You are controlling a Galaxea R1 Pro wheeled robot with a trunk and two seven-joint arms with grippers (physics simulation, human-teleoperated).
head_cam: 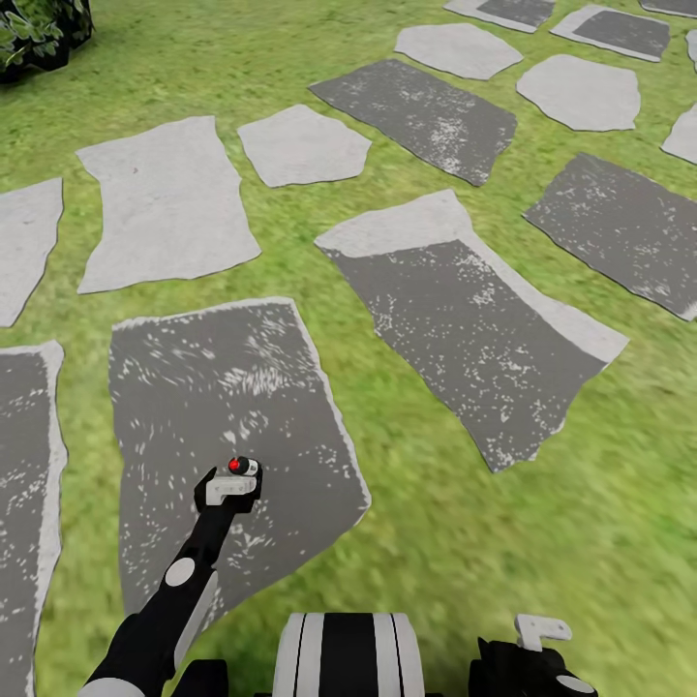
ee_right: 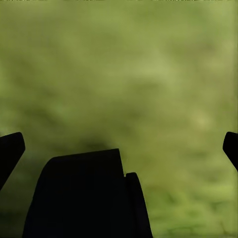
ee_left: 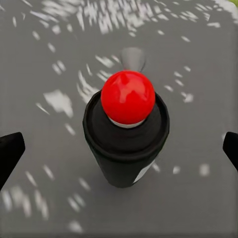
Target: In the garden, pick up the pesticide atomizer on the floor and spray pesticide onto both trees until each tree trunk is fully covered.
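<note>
The pesticide atomizer (ee_left: 126, 136) is a black can with a round red top. In the left wrist view it stands upright on a dark grey stone (ee_left: 198, 74) with white flecks. It sits right in the middle between the two black fingertips (ee_left: 10, 151) of the left gripper (ee_left: 119, 148). The fingertips are far apart, one on each side of the can, and neither one touches it. So the left gripper is wide open, with the can in the gap.

In the head view, the left arm (head_cam: 169, 600) reaches forward over a big dark paving stone (head_cam: 223, 387). The left gripper (head_cam: 229, 489) points down at the stone, and the red top of the can (head_cam: 238, 466) peeks out just beyond it.

More flat stones, some light grey (head_cam: 165, 203) and some dark (head_cam: 465, 329), lie around on the green grass (head_cam: 484, 561). A dark leafy bush (head_cam: 39, 34) is in the far corner on the left side.

The right gripper (head_cam: 542, 634) is low by the robot's body, over grass. In the right wrist view its fingertips (ee_right: 11, 148) are spread far apart, so it is open and holds nothing. Blurry green grass (ee_right: 148, 74) is below it.
</note>
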